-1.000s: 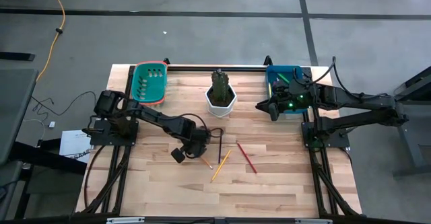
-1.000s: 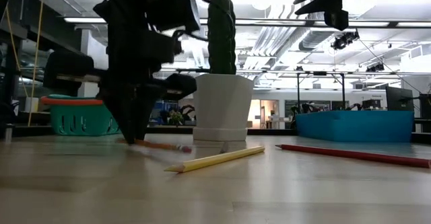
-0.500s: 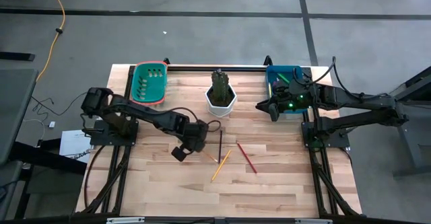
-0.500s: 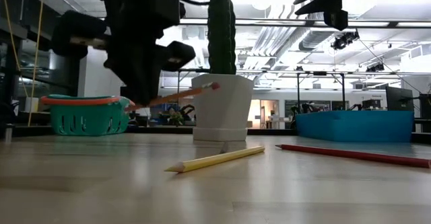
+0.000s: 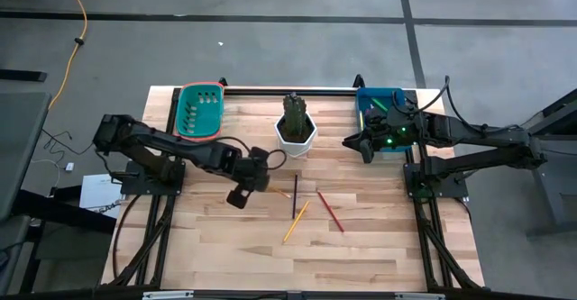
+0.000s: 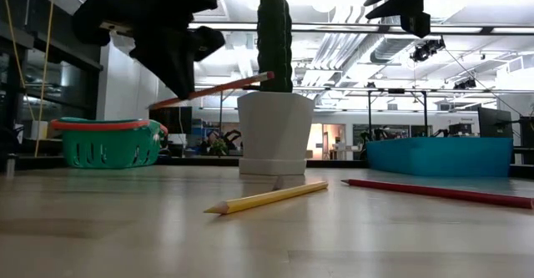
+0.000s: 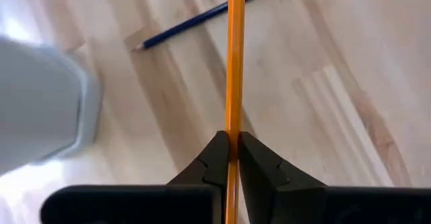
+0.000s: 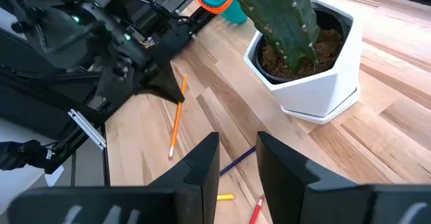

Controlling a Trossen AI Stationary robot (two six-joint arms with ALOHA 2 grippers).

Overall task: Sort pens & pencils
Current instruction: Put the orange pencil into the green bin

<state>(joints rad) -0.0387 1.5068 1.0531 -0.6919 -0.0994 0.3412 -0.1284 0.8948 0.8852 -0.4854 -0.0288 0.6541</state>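
Observation:
My left gripper (image 5: 259, 179) is shut on an orange pencil (image 6: 225, 87) and hangs above the table, left of the white cactus pot (image 5: 295, 132). Three pencils lie flat on the wood: a dark one (image 5: 294, 195), a yellow one (image 5: 296, 221) and a red one (image 5: 330, 212). My right gripper (image 5: 364, 146) hovers open and empty at the table's right, beside the blue bin (image 5: 380, 111), where green pens (image 5: 373, 107) show. My left gripper pinches the orange pencil's shaft (image 7: 233, 126) between its two fingers, nearer the lower end than the eraser end. The fingers (image 7: 210, 158) slant down from above and lie across the pencil. The pencil is clear of the table and tilted, eraser end (image 6: 267, 77) highest.
A teal basket (image 5: 200, 111) stands at the far left. The cactus pot rises in the middle of the far half. Bare wood lies toward the near edge in front of the loose pencils.
My left gripper has risen and drawn toward the table's far left while rolling. The orange pencil has come up with it, from lying on the wood to hanging clear and tilted, eraser end up.

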